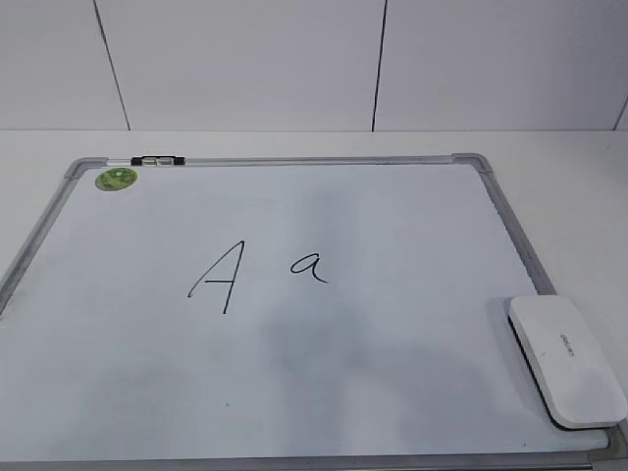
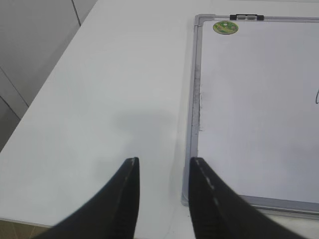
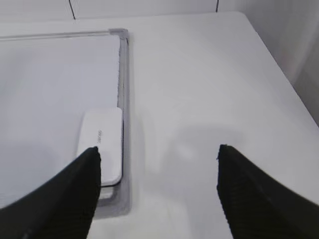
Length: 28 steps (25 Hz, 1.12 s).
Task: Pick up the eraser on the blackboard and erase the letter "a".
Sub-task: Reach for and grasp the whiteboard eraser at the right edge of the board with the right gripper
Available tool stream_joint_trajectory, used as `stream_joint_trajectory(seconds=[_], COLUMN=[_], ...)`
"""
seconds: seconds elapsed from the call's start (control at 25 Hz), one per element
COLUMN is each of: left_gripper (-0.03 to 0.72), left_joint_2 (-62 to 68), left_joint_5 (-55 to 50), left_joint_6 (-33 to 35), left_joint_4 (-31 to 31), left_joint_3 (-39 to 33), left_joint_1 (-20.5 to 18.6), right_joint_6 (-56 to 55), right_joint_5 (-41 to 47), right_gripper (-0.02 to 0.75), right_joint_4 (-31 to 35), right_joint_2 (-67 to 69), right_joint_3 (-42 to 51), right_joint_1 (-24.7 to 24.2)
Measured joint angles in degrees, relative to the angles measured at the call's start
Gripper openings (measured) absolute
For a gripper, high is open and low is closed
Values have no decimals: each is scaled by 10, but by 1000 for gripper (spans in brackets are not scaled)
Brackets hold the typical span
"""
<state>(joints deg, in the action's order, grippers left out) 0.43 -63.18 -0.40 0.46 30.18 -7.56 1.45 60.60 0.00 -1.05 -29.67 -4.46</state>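
We see the eraser (image 1: 566, 359) lying flat on the board (image 1: 392, 373) in its near right corner, touching the right frame, well apart from the small "a" (image 1: 309, 266), which stands near the middle, just right of the big "A" (image 1: 220, 278). Our right gripper (image 3: 158, 153) hangs over the table (image 3: 199, 89) just beside the eraser, jaws spread wide and holding nothing. Our left gripper (image 2: 163, 162) hovers beside the board's left frame, jaws parted and empty, with the green sticker (image 2: 225, 27) at the far corner.
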Motion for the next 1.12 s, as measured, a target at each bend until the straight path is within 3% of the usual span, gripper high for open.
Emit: stream_joint_trajectory(seconds=[0.24,0.6,1.12], left_gripper=[235,236,236], left_joint_2=[0,0,0], left_joint_5=[0,0,0], left_joint_6=[0,0,0], left_joint_4=[0,0,0], left_joint_3=[0,0,0], left_joint_1=[0,0,0], right_joint_6=[50,156,196], right_joint_5=[-69,-113,-121], right_gripper=[569,569,569], right_joint_4=[75,192,208], right_joint_2=[18,156,302], right_joint_3=[-1,-4,-96], right_joint_1=[0,0,0])
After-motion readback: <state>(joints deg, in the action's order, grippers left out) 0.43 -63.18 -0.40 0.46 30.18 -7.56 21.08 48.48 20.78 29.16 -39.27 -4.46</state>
